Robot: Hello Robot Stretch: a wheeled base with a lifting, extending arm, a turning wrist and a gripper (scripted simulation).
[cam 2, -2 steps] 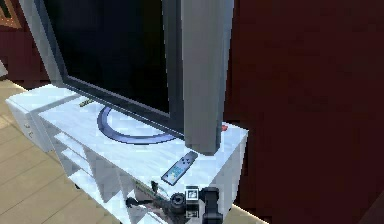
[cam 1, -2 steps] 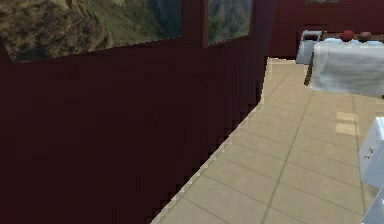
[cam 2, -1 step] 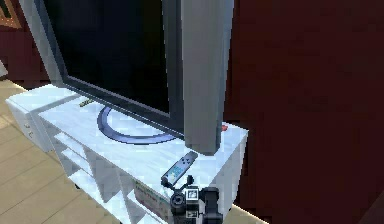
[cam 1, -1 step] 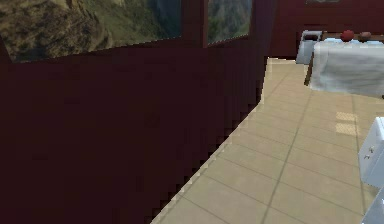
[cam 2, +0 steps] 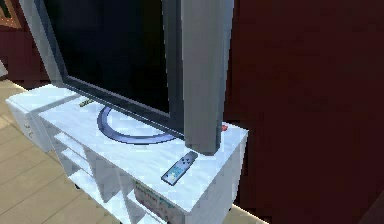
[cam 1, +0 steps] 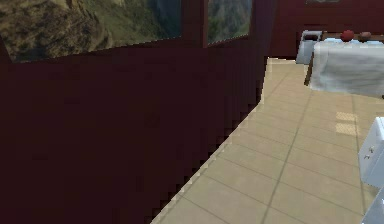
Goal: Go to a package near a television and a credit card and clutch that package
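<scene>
A large dark-screened television [cam 2: 120, 50] with a grey frame stands on a ring-shaped base [cam 2: 128, 131] on a white stand [cam 2: 215, 160] with shelves, in the arm side view. A grey remote control [cam 2: 178, 170] lies on the stand's near right corner. A small red thing [cam 2: 229, 128] sits at the stand's right edge beside the television. A thin yellowish flat thing [cam 2: 82, 102] lies under the screen's left part.
A lower white unit [cam 2: 20, 118] adjoins the stand on the left. In the forward view a dark red wall [cam 1: 120, 130] with pictures [cam 1: 80, 25] runs along the left. Tiled floor [cam 1: 290, 160] leads to a white-clothed table [cam 1: 345, 70] bearing red things [cam 1: 347, 36]. A white object [cam 1: 374, 155] is at the right edge.
</scene>
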